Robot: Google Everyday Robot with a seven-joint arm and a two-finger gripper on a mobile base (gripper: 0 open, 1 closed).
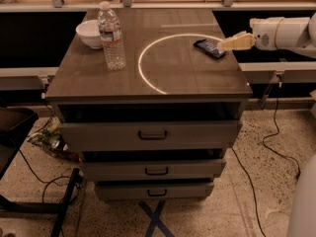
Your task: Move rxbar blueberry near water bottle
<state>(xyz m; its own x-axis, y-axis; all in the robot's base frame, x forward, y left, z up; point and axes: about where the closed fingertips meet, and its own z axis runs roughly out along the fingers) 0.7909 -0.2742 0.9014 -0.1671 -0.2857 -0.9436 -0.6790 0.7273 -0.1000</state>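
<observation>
The rxbar blueberry, a small flat dark wrapped bar, lies on the right side of the tabletop near its right edge. The water bottle, clear and ribbed with a white cap and a label band, stands upright at the left of the tabletop. My gripper reaches in from the right on a white arm, its pale fingertips right at the bar's right end. The bar lies flat on the table.
A small white bowl sits just left of and behind the bottle. A bright ring of light lies on the wooden tabletop. Drawers are below. Cables run over the floor on both sides.
</observation>
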